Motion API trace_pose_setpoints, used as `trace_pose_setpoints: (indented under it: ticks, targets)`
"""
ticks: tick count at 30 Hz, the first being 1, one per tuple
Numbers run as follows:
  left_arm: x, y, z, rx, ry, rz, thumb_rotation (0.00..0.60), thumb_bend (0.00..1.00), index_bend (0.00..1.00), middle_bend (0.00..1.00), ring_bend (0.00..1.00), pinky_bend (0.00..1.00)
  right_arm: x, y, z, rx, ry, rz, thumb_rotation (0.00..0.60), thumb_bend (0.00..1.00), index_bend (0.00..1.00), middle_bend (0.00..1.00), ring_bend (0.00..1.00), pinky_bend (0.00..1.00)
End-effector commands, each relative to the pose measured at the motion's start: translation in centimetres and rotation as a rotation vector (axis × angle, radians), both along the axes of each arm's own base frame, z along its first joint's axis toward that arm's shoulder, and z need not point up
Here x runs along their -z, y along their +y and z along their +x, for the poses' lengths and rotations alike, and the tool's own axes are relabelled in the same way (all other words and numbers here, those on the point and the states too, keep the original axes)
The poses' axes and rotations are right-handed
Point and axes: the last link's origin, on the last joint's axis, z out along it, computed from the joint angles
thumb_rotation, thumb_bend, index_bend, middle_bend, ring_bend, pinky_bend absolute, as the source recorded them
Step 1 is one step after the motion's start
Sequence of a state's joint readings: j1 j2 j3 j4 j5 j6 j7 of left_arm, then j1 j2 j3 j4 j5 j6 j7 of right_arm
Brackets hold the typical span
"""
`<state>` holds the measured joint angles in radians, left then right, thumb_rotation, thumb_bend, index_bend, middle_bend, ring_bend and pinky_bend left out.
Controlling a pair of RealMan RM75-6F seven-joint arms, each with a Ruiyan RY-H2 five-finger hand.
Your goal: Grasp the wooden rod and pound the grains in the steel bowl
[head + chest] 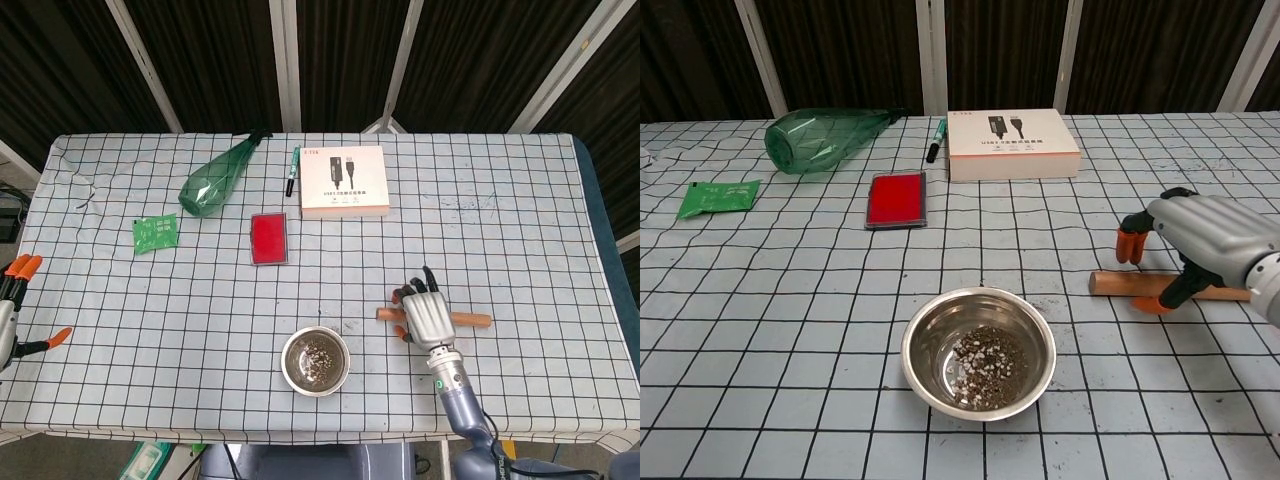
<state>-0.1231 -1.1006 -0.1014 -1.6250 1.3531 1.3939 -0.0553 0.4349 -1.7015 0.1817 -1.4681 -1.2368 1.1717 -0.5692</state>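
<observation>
The wooden rod lies flat on the checked cloth, right of the steel bowl. Mixed grains cover the bowl's bottom. My right hand arches over the middle of the rod, its orange fingertips pointing down on the far side and the thumb against the near side. The fingers are not closed around the rod. My left hand rests at the table's left edge, fingers spread, holding nothing.
At the back lie a green plastic bottle, a marker pen and a white box. A red case sits behind the bowl, a green packet at the left.
</observation>
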Motion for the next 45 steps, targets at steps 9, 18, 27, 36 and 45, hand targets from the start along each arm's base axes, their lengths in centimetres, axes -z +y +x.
trace_pose_setpoints:
  ticks: [9,18,27,36,45]
  targets:
    - [0.03,0.01,0.01,-0.004,-0.010,-0.004,0.600,0.02,0.00,0.00,0.00,0.00,0.33,-0.21,0.08,0.009,0.004,0.011,0.600,0.31,0.46,0.44,0.24,0.00]
    - [-0.01,0.04,0.04,-0.006,-0.012,-0.004,0.600,0.02,0.00,0.00,0.00,0.00,0.52,-0.16,0.07,0.018,0.003,0.020,0.600,0.35,0.46,0.44,0.24,0.00]
    - [-0.01,0.06,0.05,-0.005,-0.012,-0.004,0.600,0.02,0.00,0.00,0.00,0.00,0.70,-0.15,-0.02,0.028,0.012,0.029,0.600,0.35,0.46,0.44,0.24,0.00]
    - [0.00,0.09,0.08,-0.004,-0.012,-0.004,0.600,0.02,0.00,0.00,0.00,0.00,0.90,-0.20,-0.08,0.038,0.021,0.037,0.600,0.37,0.46,0.44,0.24,0.00]
    - [-0.02,0.11,0.09,-0.005,-0.013,-0.003,0.600,0.02,0.00,0.00,0.00,0.00,0.97,-0.18,-0.04,0.046,0.022,0.036,0.600,0.49,0.57,0.51,0.30,0.00]
